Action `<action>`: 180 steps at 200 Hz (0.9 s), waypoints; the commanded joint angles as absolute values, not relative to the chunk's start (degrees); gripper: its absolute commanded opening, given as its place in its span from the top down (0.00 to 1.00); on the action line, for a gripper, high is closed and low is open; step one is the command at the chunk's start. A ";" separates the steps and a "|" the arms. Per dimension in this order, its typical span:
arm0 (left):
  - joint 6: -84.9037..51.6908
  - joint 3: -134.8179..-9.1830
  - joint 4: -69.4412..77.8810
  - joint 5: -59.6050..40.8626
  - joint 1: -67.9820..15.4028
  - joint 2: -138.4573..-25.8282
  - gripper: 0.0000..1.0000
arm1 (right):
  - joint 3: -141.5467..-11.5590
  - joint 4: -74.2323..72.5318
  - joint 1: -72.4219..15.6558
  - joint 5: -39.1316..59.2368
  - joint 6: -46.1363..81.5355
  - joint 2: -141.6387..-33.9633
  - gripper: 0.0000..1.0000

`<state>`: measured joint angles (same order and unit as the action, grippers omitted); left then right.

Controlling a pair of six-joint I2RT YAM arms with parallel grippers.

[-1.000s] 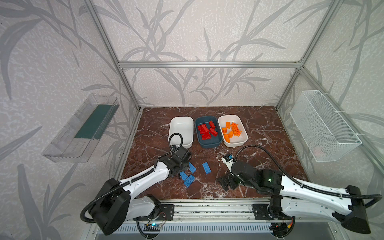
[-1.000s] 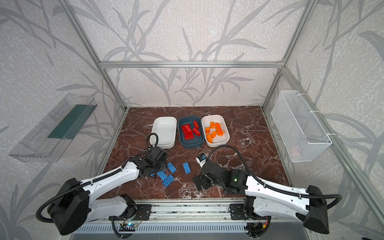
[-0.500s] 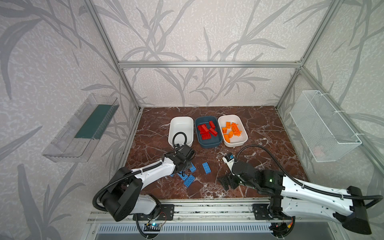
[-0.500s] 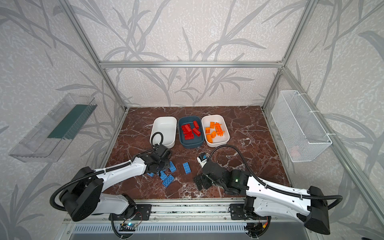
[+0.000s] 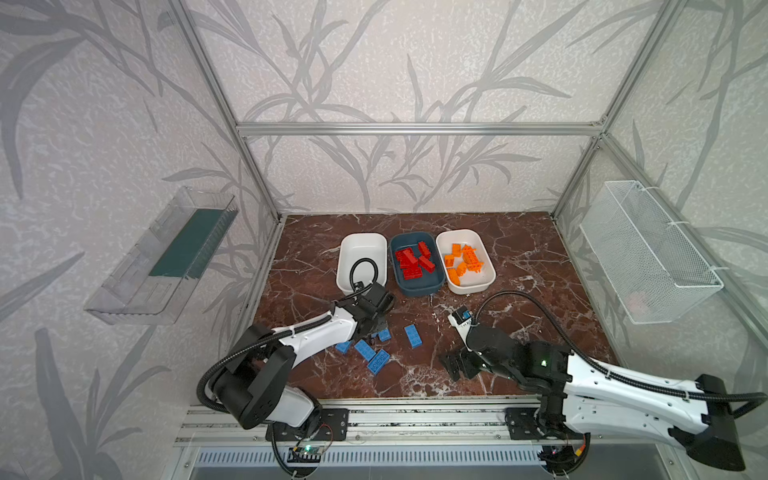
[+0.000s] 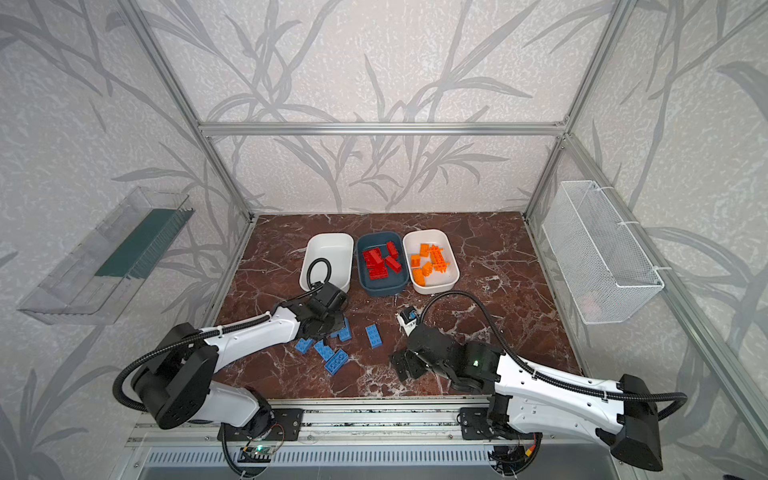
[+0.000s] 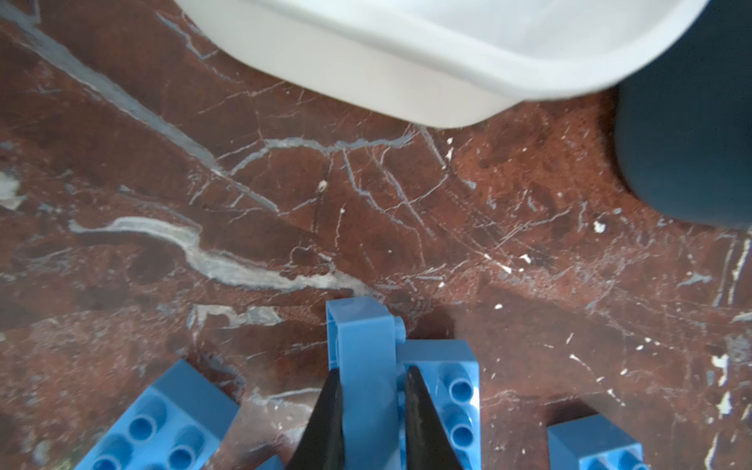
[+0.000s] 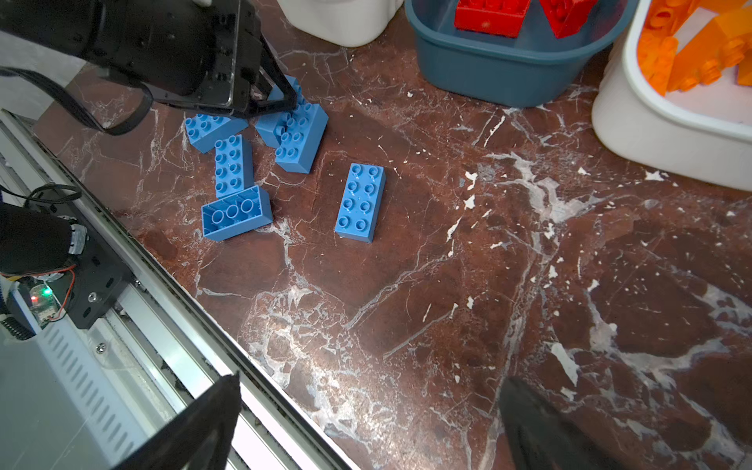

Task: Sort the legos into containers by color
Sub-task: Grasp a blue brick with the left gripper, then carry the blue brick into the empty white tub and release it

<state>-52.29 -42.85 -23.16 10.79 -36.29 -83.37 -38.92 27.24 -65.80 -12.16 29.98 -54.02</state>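
Observation:
Several blue legos lie loose on the marble floor, among them a lone brick [image 5: 413, 336] [image 8: 360, 202] and an upturned one [image 8: 236, 213]. My left gripper [image 5: 376, 328] [image 7: 370, 374] is shut on a blue brick [image 7: 364, 337] that stands on its side against another blue brick [image 7: 457, 390]. Of the three containers, the white tub [image 5: 361, 235] just beyond that gripper holds no bricks. The teal tub [image 5: 415, 287] holds red legos [image 5: 411, 264]. The other white tub [image 5: 471, 286] holds orange legos [image 5: 463, 262]. My right gripper [image 5: 457, 365] [image 8: 372, 378] hangs open over bare floor near the front edge.
A white wire mesh basket [image 5: 648, 253] hangs on the right wall and a clear plastic shelf [image 5: 166, 257] on the left wall. An aluminium rail [image 5: 374, 419] runs along the front edge of the floor, under both arm bases.
My left gripper has closed on the blue brick, and its arm has swung in over the cluster of blue bricks. The right arm has stayed where it was, open.

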 commanded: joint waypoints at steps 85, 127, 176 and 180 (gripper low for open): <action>-50.86 -45.05 -29.33 13.13 -36.06 -81.35 0.81 | -38.21 26.74 -66.19 -13.97 28.83 -54.33 0.01; -50.33 -45.85 -30.05 13.85 -36.04 -79.86 0.83 | -38.19 27.88 -66.19 -14.49 29.08 -53.22 0.01; -48.86 -49.21 -32.77 14.45 -36.11 -77.64 0.84 | -38.25 28.15 -66.23 -14.53 29.36 -52.64 0.01; -48.72 -49.60 -33.16 14.71 -36.07 -77.25 0.83 | -38.23 28.13 -66.22 -14.58 29.36 -52.51 0.01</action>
<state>-50.04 -46.26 -30.09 12.34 -36.29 -80.31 -38.70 27.29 -65.80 -13.50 29.12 -53.49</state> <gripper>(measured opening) 0.167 0.991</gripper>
